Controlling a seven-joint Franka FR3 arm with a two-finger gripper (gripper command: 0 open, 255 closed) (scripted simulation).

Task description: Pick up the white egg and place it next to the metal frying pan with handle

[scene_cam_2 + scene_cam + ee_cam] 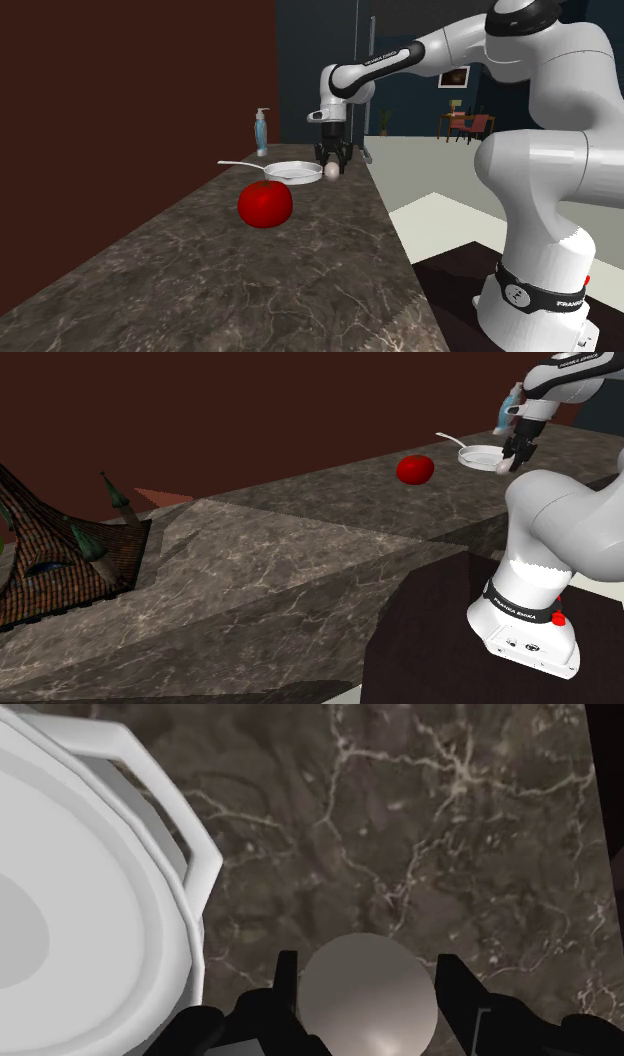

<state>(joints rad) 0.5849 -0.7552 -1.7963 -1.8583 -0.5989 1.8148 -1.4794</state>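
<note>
Gripper (367, 962) fingers stand one on each side of the egg (368, 1004) and appear to press its flanks, so I judge it clamped on the egg. In the second exterior view the gripper (333, 160) hangs in the upper middle of the frame with the egg (332, 171) between its tips, low over the counter. Whether the egg rests on the stone I cannot tell.

The egg is drawn pale grey-white, smooth and rounded. It should be very light, rigid and brittle, and its curved shell is likely slippery. The safest hold is across the widest part with a gentle squeeze, since a hard pinch could crack it and an off-centre grip could let it squirt out.

Just beside it, toward the wrist view's left edge, is the pale frying pan (150, 894). In the shoulder view the pan (480, 455) lies at upper right, its thin handle pointing toward the left of the frame. Nearer the frame's centre sits a red tomato (414, 469). A blue pump bottle (261, 132) stands behind the pan; its label cannot be read. All of these rest on the dark marbled counter (250, 280).

The only legible writing is "FRANKA EMIKA" on the black band (515, 610) around the arm's base and on the upper arm.
</note>
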